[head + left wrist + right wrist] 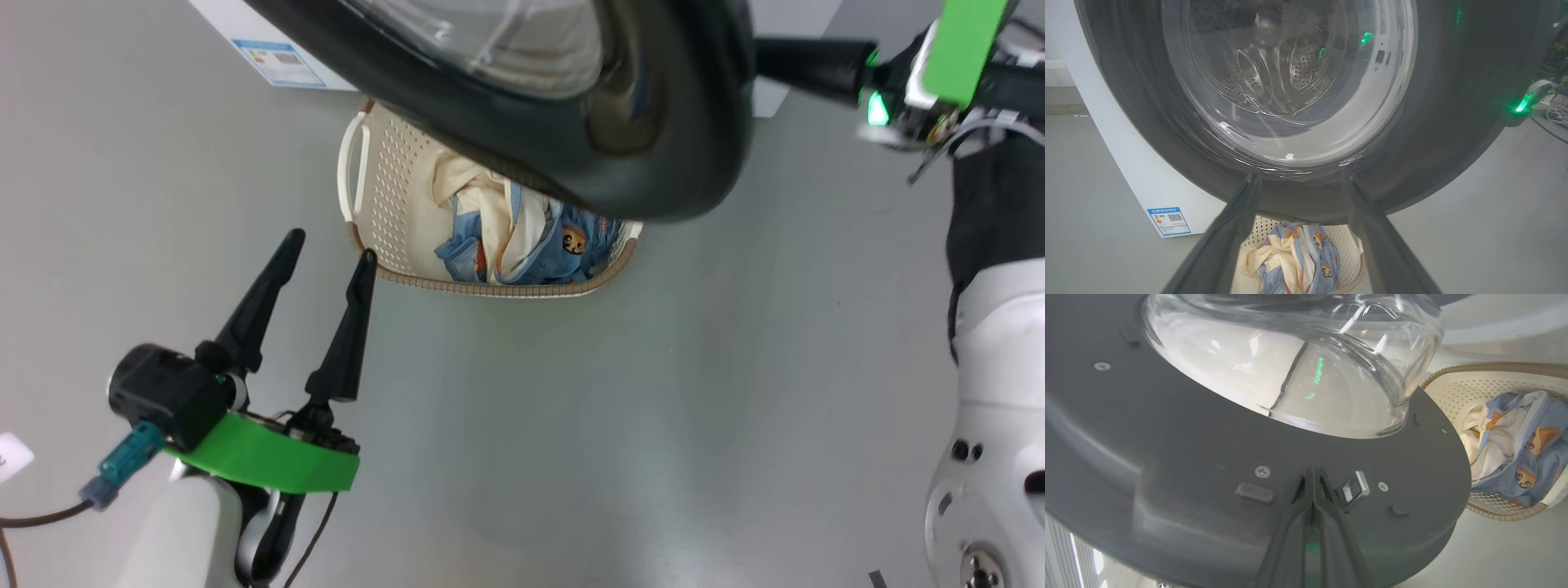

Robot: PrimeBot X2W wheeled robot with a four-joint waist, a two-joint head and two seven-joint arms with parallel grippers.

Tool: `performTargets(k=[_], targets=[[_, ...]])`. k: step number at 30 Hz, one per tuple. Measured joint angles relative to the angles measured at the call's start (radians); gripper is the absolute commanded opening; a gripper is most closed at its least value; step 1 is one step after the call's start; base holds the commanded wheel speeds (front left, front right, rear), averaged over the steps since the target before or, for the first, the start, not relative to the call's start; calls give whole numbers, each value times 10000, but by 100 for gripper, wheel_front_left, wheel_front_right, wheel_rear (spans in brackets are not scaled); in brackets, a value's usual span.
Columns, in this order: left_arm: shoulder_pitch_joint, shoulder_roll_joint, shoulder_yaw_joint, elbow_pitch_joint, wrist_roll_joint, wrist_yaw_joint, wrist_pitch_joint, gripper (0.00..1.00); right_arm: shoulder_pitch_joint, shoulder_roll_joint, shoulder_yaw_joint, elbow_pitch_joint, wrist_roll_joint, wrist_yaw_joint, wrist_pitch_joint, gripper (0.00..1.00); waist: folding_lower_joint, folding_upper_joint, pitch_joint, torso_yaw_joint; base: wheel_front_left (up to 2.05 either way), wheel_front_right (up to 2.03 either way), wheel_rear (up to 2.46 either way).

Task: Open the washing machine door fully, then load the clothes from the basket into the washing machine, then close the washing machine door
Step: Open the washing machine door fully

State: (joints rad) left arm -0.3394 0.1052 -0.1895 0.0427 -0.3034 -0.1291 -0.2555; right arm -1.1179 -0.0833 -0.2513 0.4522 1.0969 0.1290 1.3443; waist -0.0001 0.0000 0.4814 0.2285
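Observation:
The washing machine door (571,155), a black ring around a clear glass bowl, stands swung out above the basket (384,204). Light-blue printed and cream clothes (522,241) lie in the basket. My left gripper (331,249) is open and empty at the lower left, just left of the basket. In the left wrist view its fingers (1249,196) frame the door's (1453,122) outer face, with the clothes (1294,261) below. My right gripper (767,53) is shut, its tips (1312,475) against the door's inner face (1167,457) beside the metal latch (1355,490).
The washing machine's white body (1139,171) carries a blue label (1169,221). The steel drum (1290,69) shows through the glass. Grey floor (612,425) lies open in front of the basket. My white right arm (988,408) stands at the right. Cables (1555,118) hang at my right gripper.

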Motion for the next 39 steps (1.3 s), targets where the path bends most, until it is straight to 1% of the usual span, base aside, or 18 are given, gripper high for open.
performTargets(k=[2,3,8,15,22,28,33,39], targets=[[77,17,-4,-12,2,0,0,100,369,10,349,-178,328,0,102,0,1,0,-122,-9,0,0,0],[145,29,-6,-12,2,0,0,100,718,25,736,-428,462,0,230,0,1,0,-237,-22,0,0,0],[150,31,-4,-27,6,0,0,100,1612,69,1572,-1011,1101,0,357,0,1,0,-467,-50,0,0,0],[176,44,-15,-29,6,0,0,100,2352,46,2861,-1406,2071,0,-217,0,0,0,-679,-55,0,0,0],[180,54,-23,-29,6,0,0,100,2629,33,4337,-1333,2884,0,-884,0,0,0,-719,35,0,0,0],[291,46,36,-25,8,0,0,100,2629,8,5302,-1108,3377,0,-1379,0,1,0,-727,123,0,0,0],[331,-8,81,-13,46,0,0,100,2628,0,5869,-857,3586,0,-1770,0,0,0,-730,176,0,0,0],[331,-54,96,36,67,0,0,100,2627,-17,6259,-600,3841,0,-2082,0,2,0,-820,215,0,0,0]])
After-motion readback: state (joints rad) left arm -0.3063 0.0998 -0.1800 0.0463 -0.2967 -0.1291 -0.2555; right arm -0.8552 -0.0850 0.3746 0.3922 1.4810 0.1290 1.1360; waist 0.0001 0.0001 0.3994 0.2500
